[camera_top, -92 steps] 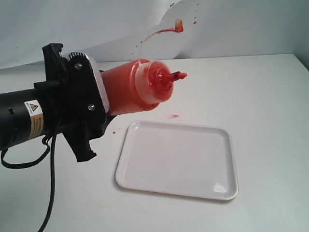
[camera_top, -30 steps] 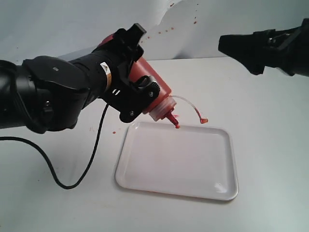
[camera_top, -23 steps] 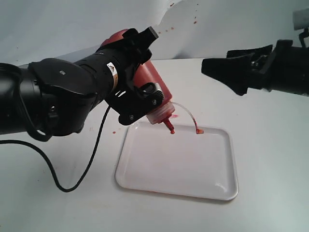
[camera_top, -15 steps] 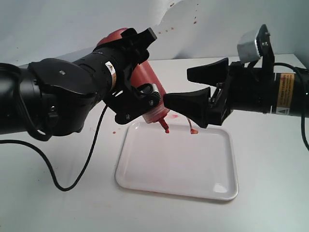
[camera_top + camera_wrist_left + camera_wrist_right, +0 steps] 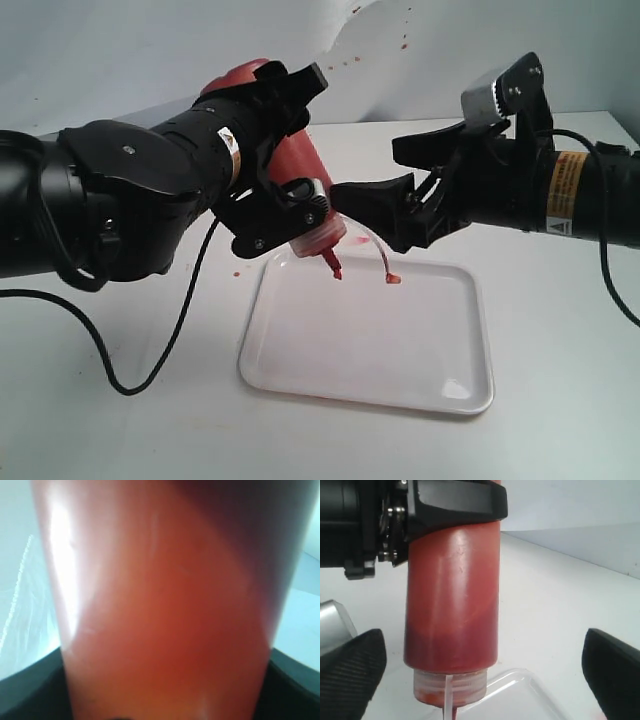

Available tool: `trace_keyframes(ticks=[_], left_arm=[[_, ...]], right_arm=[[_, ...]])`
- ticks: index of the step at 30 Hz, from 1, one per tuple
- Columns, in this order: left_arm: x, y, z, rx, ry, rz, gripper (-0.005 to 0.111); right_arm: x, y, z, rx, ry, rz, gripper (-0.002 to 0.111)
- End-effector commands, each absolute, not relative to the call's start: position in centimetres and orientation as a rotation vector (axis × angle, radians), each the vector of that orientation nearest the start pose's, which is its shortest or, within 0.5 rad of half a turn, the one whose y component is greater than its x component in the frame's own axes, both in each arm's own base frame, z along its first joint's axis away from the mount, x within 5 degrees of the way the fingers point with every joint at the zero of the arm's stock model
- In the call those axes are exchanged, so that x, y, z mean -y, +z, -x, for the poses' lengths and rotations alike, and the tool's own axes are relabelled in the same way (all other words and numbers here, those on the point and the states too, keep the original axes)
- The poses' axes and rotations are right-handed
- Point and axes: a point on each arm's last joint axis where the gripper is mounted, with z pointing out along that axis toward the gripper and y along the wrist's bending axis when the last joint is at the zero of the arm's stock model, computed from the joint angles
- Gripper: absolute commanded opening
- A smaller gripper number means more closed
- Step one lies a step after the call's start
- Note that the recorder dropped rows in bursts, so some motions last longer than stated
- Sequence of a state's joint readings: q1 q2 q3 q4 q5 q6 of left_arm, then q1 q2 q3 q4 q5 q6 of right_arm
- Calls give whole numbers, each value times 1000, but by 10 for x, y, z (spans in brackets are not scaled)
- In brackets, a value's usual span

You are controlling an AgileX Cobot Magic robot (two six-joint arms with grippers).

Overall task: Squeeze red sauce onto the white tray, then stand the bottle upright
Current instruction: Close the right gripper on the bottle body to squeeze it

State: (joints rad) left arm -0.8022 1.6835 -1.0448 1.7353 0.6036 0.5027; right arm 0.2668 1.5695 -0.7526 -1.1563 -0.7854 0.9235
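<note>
The bottle (image 5: 300, 155) hangs nozzle-down over the far-left corner of the white tray (image 5: 400, 350), with my left gripper (image 5: 298, 140) shut on its body. Its red-stained nozzle (image 5: 332, 268) is just above the tray, and the tip cap (image 5: 392, 278) dangles on its strap. The red sauce (image 5: 452, 640) shows dark through the bottle's lower part; I see none on the tray. My right gripper (image 5: 366, 172) is open beside the bottle near its cap. In the right wrist view its fingers (image 5: 350, 665) flank the bottle (image 5: 452, 595). The bottle (image 5: 165, 610) fills the left wrist view.
A black cable (image 5: 160, 360) loops from the left arm over the table left of the tray. Small red specks (image 5: 235, 272) mark the table by the tray's corner, and red spots (image 5: 355, 10) dot the white backdrop.
My right gripper has come in from the right, open, up to the bottle. The left gripper has tipped the bottle steeper, bringing the nozzle down and left over the tray corner.
</note>
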Motion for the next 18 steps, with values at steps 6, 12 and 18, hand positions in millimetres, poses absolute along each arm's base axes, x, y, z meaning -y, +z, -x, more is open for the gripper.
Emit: trace_keyframes(ticks=[6, 12, 18], left_arm=[[226, 263, -289, 575, -1979, 2880, 0], [226, 263, -289, 542, -1978, 2873, 0], [230, 261, -288, 438, -1946, 2915, 0]], right_arm=[[-144, 212, -286, -1759, 922, 753, 98], [-151, 203, -290, -1729, 1021, 763, 98], [-157, 199, -307, -1706, 1038, 788, 98]])
